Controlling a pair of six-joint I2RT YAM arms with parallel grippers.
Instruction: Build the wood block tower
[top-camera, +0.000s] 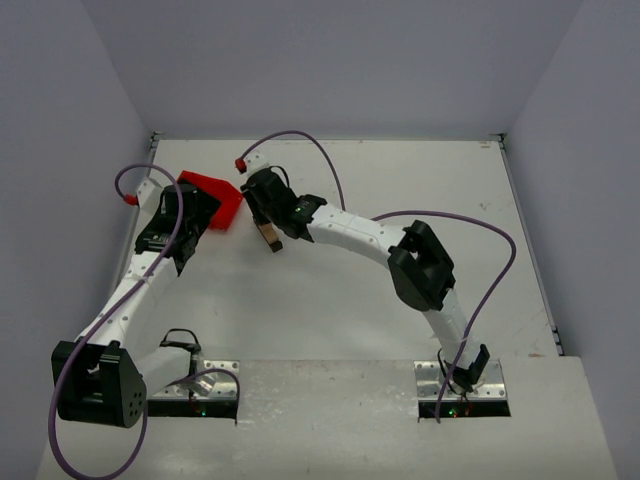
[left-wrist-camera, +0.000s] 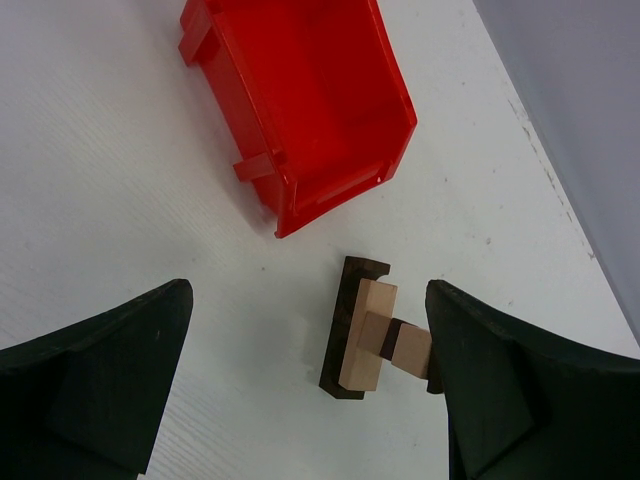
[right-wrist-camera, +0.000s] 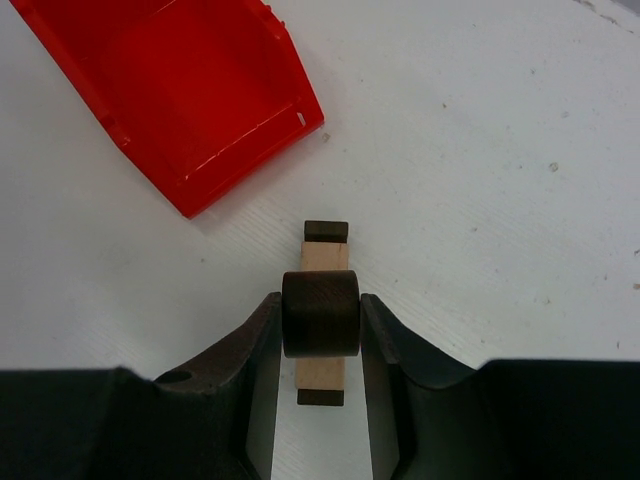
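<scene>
The wood block tower (left-wrist-camera: 362, 335) stands on the white table just in front of the red bin: a dark brown base, a long tan block, then small dark and tan cubes. In the top view the tower (top-camera: 270, 240) is under my right gripper (top-camera: 268, 228). My right gripper (right-wrist-camera: 320, 305) is shut on a dark brown round block (right-wrist-camera: 320, 313) and holds it right over the tower's tan block (right-wrist-camera: 324, 256). My left gripper (left-wrist-camera: 308, 295) is open and empty. The tower stands near its right finger (left-wrist-camera: 500, 380), which hides the tower's top edge.
The red plastic bin (top-camera: 213, 196) lies empty on the table at the back left, also in the left wrist view (left-wrist-camera: 300, 90) and the right wrist view (right-wrist-camera: 180, 90). My left gripper (top-camera: 195, 222) hovers beside it. Grey walls close the table's far and side edges.
</scene>
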